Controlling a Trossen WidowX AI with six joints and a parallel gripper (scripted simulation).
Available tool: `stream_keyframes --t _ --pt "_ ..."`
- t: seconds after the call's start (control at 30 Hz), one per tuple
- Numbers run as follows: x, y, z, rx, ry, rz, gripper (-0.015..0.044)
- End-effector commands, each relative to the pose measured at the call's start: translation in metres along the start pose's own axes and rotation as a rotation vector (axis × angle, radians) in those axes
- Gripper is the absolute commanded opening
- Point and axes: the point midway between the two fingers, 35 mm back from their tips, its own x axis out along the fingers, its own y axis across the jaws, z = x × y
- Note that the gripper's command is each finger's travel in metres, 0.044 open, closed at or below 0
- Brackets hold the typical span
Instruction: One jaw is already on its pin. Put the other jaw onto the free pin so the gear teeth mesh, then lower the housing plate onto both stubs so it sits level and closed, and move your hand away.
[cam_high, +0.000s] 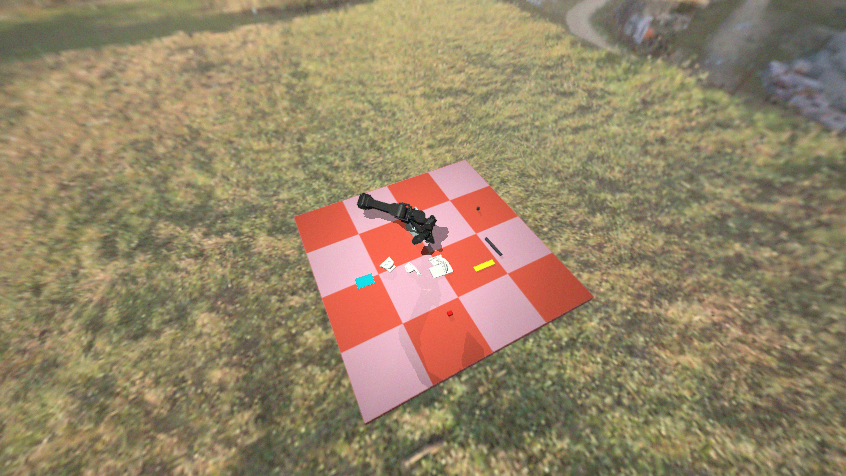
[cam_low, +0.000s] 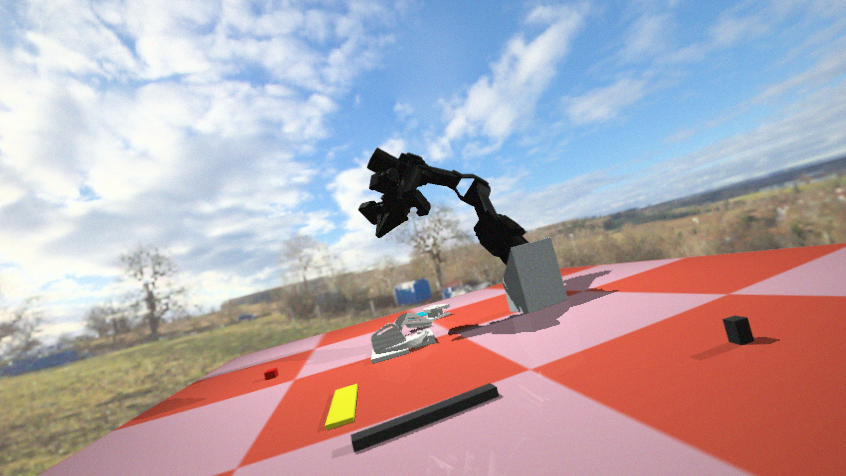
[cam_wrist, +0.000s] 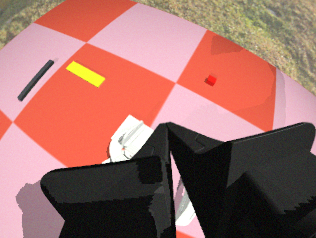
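Note:
My gripper (cam_low: 378, 234) (cam_wrist: 165, 128) is shut and empty, pointing down high above the checkered mat. A white assembly (cam_high: 440, 267) (cam_low: 389, 341) (cam_wrist: 131, 137) with a flat base and raised parts lies on the mat, below the gripper in the exterior view. A smaller white piece (cam_high: 412, 268) lies beside it, and another white piece (cam_high: 387, 264) (cam_low: 437, 309) lies farther left in the top view. The fingers hide part of the white parts in the wrist view. Which piece is the jaw or housing plate, the pins and the gear teeth are too small to tell.
A cyan slab (cam_high: 365, 280), a yellow slab (cam_high: 483, 265) (cam_low: 341, 406) (cam_wrist: 85, 73), a black bar (cam_high: 493, 246) (cam_low: 425, 416) (cam_wrist: 36, 80), a small red cube (cam_high: 450, 313) (cam_low: 270, 373) (cam_wrist: 211, 80) and a small black block (cam_high: 478, 208) (cam_low: 738, 329) lie around. A grey block (cam_low: 535, 275) stands at the arm's base.

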Motion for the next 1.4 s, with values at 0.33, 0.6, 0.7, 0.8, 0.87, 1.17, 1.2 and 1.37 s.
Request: stream_keyframes --t 0.33,0.6,0.7,0.8,0.87,1.17,1.2,1.37 --pt "0.029 -0.032 -0.034 0.14 0.239 -0.012 0.0" --pt "0.043 -0.047 -0.055 0.214 0.361 -0.013 0.0" --pt "0.049 -0.053 -0.065 0.245 0.413 -0.016 0.0" --pt "0.054 -0.059 -0.075 0.275 0.465 -0.02 0.0" --pt "0.057 -0.063 -0.082 0.296 0.5 -0.022 0.0" --pt "0.069 -0.079 -0.115 0.385 0.654 -0.03 0.0" --pt "0.071 -0.08 -0.119 0.394 0.671 -0.031 0.0" --pt "0.076 -0.088 -0.139 0.442 0.756 -0.035 0.0"
